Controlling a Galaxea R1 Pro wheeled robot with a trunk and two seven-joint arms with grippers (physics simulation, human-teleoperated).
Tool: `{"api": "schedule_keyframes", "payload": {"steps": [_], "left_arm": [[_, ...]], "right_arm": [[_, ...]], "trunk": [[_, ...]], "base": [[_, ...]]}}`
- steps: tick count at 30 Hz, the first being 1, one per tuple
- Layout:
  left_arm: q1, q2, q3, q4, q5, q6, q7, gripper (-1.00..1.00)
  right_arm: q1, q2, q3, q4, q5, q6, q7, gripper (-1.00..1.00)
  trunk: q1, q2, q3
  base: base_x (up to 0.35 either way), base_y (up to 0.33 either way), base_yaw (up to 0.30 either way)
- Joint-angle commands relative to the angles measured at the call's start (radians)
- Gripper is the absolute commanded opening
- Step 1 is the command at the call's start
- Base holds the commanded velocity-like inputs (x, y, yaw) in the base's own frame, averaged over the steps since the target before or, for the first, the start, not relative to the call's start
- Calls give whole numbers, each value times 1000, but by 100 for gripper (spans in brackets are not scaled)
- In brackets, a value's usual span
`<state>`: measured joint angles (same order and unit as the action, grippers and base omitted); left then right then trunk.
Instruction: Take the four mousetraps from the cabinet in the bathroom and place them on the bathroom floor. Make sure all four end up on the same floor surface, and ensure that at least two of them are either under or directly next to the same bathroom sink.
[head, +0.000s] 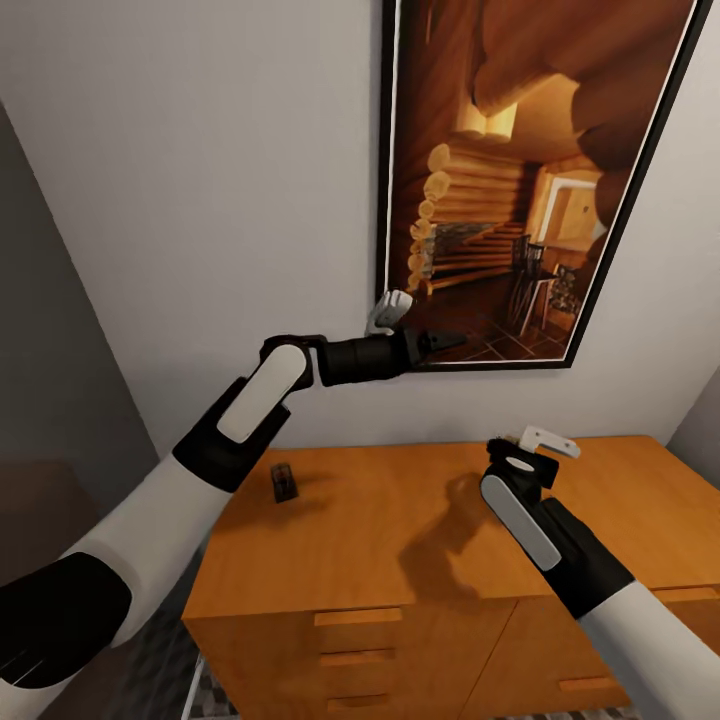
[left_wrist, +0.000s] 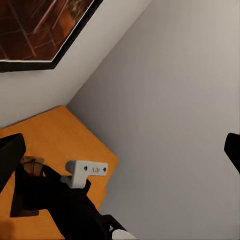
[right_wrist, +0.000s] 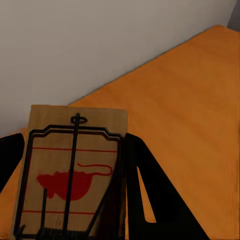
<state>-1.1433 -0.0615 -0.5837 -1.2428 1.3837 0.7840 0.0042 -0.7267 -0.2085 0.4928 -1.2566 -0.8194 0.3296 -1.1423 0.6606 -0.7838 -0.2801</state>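
Between the right tool's (right_wrist: 70, 175) fingers, a mousetrap (right_wrist: 70, 170) is being pinched, long axis along them, over the cabinet (head: 400, 520) at lower right. Another trap (head: 285, 482) is lying at centre-left. Left tool (head: 440, 342) is reaching sideways, spread.

Right claw (left_wrist: 30, 192) over the cabinet (left_wrist: 65, 135), beside wall (left_wrist: 165, 100).

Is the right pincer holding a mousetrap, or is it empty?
Holding one: in the right wrist view the flat wooden mousetrap with a red mouse print sits between the right pincer's black fingers, above the orange-brown wooden cabinet top.
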Motion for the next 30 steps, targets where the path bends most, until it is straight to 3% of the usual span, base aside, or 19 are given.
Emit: {"api": "schedule_keyframes", "payload": {"steps": [1,5,11,15,18,21,22,23,25,27,30], "left_arm": [[-1,-2,6,0,-1,3,10,100],[-2,-10,26,-50,-11,4,67,100],[-3,-2,31,-142,-12,12,155,100],[-3,8,32,-151,-13,14,176,100],[-2,35,28,-151,-13,15,181,100],[2,67,25,-149,-12,15,182,100],[5,85,25,-148,-12,16,183,100],[6,90,24,-147,-12,16,183,100],[7,103,23,-145,-12,17,184,100],[8,107,21,-143,-12,17,184,100],[10,110,11,-142,-12,18,185,100]], "right_arm": [[3,-4,2,-9,-5,18,-5,-100],[18,-18,-4,-29,-4,70,1,-100],[22,-78,-9,-42,-11,84,4,-100],[22,-104,-9,-49,-41,87,9,-100],[23,-148,-9,-63,-86,88,39,-100],[23,-214,-9,-81,-169,110,116,-100],[23,-259,-9,-90,-236,144,178,-100],[23,-274,-10,-92,-260,155,201,-100],[23,-332,-15,-97,-351,191,303,-100],[23,-374,-26,-99,-409,207,389,-100],[23,-425,-40,-100,-462,224,505,-100]], "trunk": [[0,-1,-1],[0,-1,-1],[0,-1,-1],[0,-1,-1],[0,-1,-1],[0,-1,-1],[0,-1,-1],[0,-1,-1],[0,-1,-1],[0,-1,-1],[0,-1,-1]], "base": [[0,0,0],[0,0,0],[0,0,0],[0,0,0],[0,0,0],[0,0,0],[0,0,0],[0,0,0],[0,0,0],[0,0,0],[0,0,0]]}}
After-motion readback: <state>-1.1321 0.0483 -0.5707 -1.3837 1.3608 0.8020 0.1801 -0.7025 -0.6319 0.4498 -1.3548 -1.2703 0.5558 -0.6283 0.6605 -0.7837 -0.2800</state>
